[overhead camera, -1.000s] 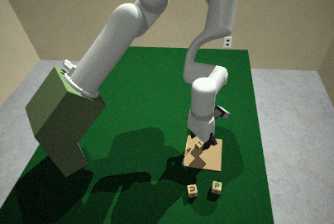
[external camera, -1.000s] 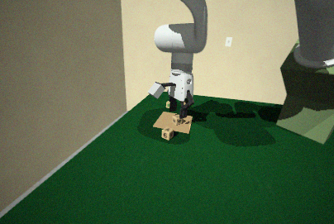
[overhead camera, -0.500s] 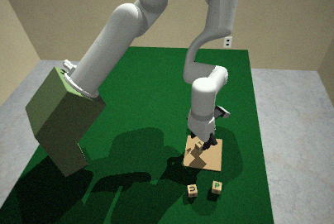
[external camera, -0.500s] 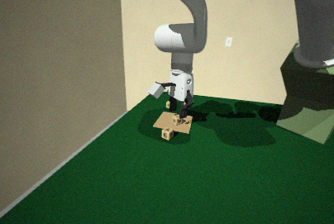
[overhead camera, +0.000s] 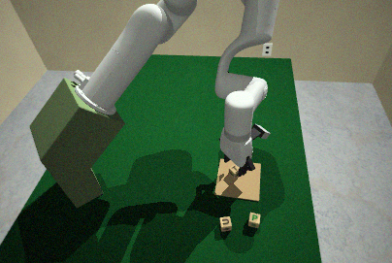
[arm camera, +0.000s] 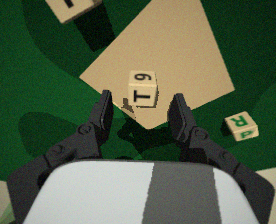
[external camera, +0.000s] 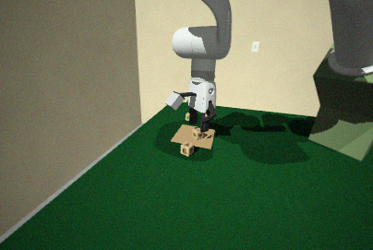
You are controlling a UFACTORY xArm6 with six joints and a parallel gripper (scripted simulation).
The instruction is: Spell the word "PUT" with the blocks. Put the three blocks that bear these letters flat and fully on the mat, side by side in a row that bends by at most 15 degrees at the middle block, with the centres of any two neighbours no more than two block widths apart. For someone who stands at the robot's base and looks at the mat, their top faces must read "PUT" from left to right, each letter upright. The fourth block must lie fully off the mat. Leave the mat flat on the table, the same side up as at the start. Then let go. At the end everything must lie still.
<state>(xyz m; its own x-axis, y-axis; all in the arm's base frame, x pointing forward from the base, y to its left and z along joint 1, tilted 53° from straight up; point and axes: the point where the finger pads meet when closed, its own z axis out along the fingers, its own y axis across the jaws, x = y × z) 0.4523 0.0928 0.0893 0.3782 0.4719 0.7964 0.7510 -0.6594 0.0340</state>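
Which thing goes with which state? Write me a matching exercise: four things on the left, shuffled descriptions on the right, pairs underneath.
Things:
1. gripper
2. T block
3. P block
4. mat

Descriptions:
A. off the mat, with a green letter
B. tan and square, lying on the green surface
C. fingers apart, holding nothing
D. on the mat, with a black letter

Pairs: 1-C, 2-D, 3-A, 4-B
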